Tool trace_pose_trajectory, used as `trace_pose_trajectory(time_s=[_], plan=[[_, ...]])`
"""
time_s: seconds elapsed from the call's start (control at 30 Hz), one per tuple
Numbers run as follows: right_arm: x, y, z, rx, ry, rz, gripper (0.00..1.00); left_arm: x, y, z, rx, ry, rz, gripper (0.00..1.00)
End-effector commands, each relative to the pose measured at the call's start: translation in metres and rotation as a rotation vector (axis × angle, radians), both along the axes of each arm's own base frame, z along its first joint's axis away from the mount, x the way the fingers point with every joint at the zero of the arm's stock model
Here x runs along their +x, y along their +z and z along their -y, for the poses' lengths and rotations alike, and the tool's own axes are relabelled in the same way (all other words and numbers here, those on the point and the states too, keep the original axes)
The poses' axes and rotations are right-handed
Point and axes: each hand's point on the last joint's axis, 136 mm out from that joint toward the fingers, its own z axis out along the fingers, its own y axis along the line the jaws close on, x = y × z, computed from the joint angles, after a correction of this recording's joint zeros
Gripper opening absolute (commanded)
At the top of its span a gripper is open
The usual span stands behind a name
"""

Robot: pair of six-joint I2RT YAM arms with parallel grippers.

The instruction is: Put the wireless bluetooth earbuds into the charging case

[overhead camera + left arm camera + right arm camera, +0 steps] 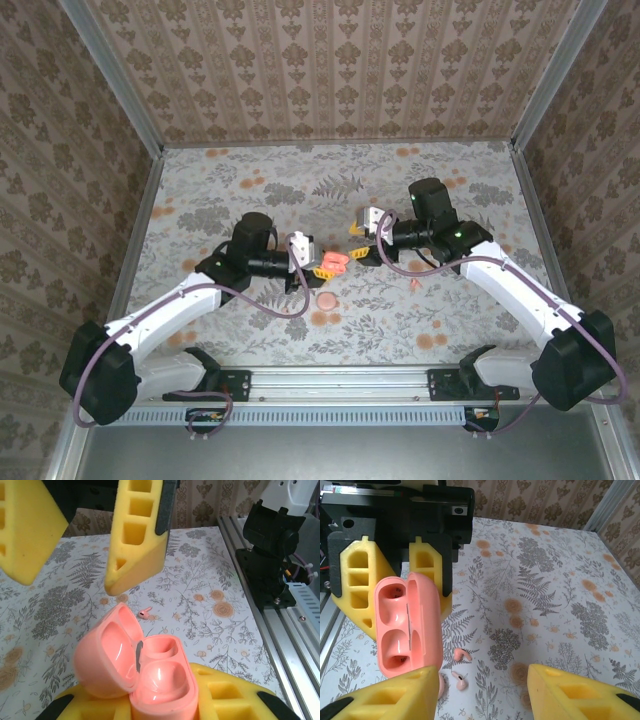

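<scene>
Two robot arms meet over the middle of a flower-patterned desk [220, 190]. The left hand [316, 263] is clamped on the charging case [150, 675], its yellow foam fingers [355, 585] pressing the salmon-pink box from either side and holding it clear of the desk top. The case's hinged lid [107, 655] is swung back, with the two moulded wells turned towards the opposite arm.

Facing it from the right, the right hand [362, 250] hangs just beside the case with its yellow fingers [580, 690] spread apart and nothing between them.

The wireless bluetooth earbuds [462, 655] lie on the desk under the left hand, outside the case. The two tiny pink pieces sit close together but apart, the second [460, 681] a little nearer the right hand. In the right wrist view a pink shape shows at the edge of one right-hand finger, just beside them; what it is cannot be told from there.

A round flat pink disc [325, 300] rests on the desk below the case, towards the near edge. Another small pink piece [145, 612], shaped much like an earbud, lies by itself past the right hand, towards the desk's right edge.
</scene>
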Motion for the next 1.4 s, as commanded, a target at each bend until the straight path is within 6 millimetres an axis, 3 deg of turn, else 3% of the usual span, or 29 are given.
trace_pose_trajectory(time_s=[0.0,0.17,0.33,0.5,0.77,0.97,1.17,1.37], plan=[[-0.001,0.022,-0.002,0.044,0.006,0.016,0.50,0.004,0.005,-0.004,-0.056,0.020,-0.025,0.20],[0.007,0.029,-0.002,0.064,-0.066,-0.070,0.52,0.024,0.002,-0.013,-0.131,0.112,-0.074,0.20],[0.016,0.024,-0.002,0.058,-0.158,-0.216,0.53,0.045,-0.008,-0.024,-0.166,0.229,-0.126,0.20],[0.031,0.006,-0.002,0.017,-0.364,-0.450,0.56,0.068,-0.019,-0.042,-0.163,0.411,-0.149,0.20],[0.027,-0.040,-0.004,-0.125,-0.552,-0.670,0.56,0.093,-0.035,-0.082,-0.159,0.719,-0.146,0.20],[0.032,-0.063,0.042,-0.298,-0.760,-0.749,0.56,0.094,-0.039,-0.102,-0.128,0.798,-0.136,0.20],[0.024,-0.093,0.096,-0.460,-0.949,-0.862,0.56,0.087,-0.042,-0.101,-0.099,0.766,-0.135,0.20],[0.006,-0.124,0.145,-0.848,-0.770,-0.655,0.56,0.084,-0.042,-0.097,-0.097,0.738,-0.140,0.20]])
